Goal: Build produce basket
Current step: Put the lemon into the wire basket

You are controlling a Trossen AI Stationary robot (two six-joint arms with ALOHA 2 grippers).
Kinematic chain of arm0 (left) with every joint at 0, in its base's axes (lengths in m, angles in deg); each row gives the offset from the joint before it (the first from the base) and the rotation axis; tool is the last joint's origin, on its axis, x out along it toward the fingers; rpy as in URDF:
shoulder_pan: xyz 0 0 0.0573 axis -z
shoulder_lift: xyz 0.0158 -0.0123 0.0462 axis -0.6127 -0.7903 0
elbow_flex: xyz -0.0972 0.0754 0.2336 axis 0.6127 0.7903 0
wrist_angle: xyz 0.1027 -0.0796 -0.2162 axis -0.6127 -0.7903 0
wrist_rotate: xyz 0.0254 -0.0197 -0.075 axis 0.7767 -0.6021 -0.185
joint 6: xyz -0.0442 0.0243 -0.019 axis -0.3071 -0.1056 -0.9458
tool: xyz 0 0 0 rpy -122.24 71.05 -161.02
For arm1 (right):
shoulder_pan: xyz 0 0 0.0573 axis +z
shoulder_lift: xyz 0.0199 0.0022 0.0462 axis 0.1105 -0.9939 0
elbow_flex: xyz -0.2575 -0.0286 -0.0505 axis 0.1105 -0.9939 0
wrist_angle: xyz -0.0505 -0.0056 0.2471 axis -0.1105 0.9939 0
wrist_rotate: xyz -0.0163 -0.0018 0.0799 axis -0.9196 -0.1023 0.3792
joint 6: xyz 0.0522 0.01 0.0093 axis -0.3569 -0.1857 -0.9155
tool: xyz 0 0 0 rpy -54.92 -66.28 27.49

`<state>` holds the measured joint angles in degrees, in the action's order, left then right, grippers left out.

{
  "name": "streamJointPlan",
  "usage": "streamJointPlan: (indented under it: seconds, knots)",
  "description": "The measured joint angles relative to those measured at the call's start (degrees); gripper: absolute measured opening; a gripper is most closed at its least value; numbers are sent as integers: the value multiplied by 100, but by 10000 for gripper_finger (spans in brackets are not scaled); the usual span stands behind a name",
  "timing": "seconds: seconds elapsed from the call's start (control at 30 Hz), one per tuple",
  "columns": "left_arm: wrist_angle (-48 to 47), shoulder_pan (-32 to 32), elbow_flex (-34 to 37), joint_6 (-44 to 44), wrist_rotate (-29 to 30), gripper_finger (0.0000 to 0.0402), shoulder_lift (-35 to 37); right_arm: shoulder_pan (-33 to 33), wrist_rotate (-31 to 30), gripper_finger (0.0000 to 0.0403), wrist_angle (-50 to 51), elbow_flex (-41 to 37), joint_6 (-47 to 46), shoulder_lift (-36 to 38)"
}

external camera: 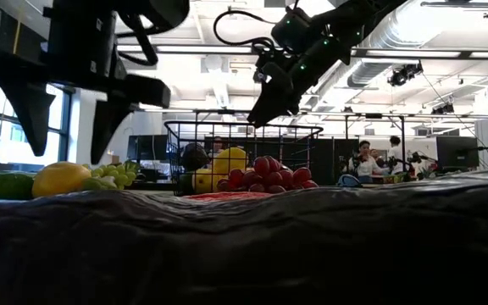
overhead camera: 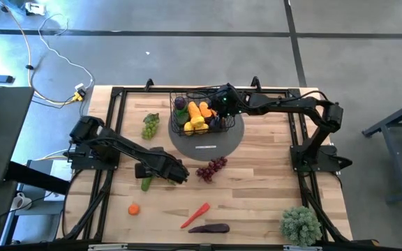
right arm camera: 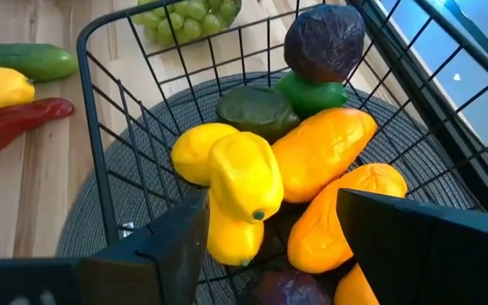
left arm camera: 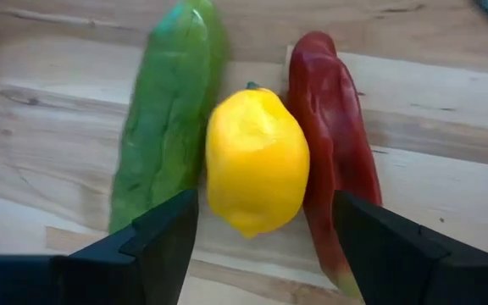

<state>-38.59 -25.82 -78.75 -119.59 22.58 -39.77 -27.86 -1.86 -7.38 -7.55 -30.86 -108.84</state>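
The black wire basket (overhead camera: 174, 110) stands on the grey round mat (overhead camera: 218, 143) and holds yellow, orange, green and dark purple produce (right arm camera: 312, 152). My right gripper (right arm camera: 274, 207) hangs open just above the basket's inside (external camera: 265, 106). My left gripper (left arm camera: 265, 212) is open above a yellow lemon (left arm camera: 257, 161), one finger on each side of it and clear of it. The lemon lies on the table between a green cucumber (left arm camera: 168, 119) and a red chilli (left arm camera: 333, 135). In the high view the left gripper (overhead camera: 179, 173) hides the lemon.
On the table lie green grapes (overhead camera: 150, 125), purple grapes (overhead camera: 211, 169), a small orange fruit (overhead camera: 134, 208), a second red chilli (overhead camera: 195, 215) and an eggplant (overhead camera: 209, 228). A potted plant (overhead camera: 300, 224) stands at the near right corner. People sit in the room behind (external camera: 364, 161).
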Motion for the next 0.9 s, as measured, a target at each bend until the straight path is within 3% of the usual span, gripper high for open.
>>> streamJointPlan:
  seconds: [0.9]
  knots:
    - [-141, -269, -3, 131, 164, 246, -442, 0, 1, 240, 337, 2, 65, 0]
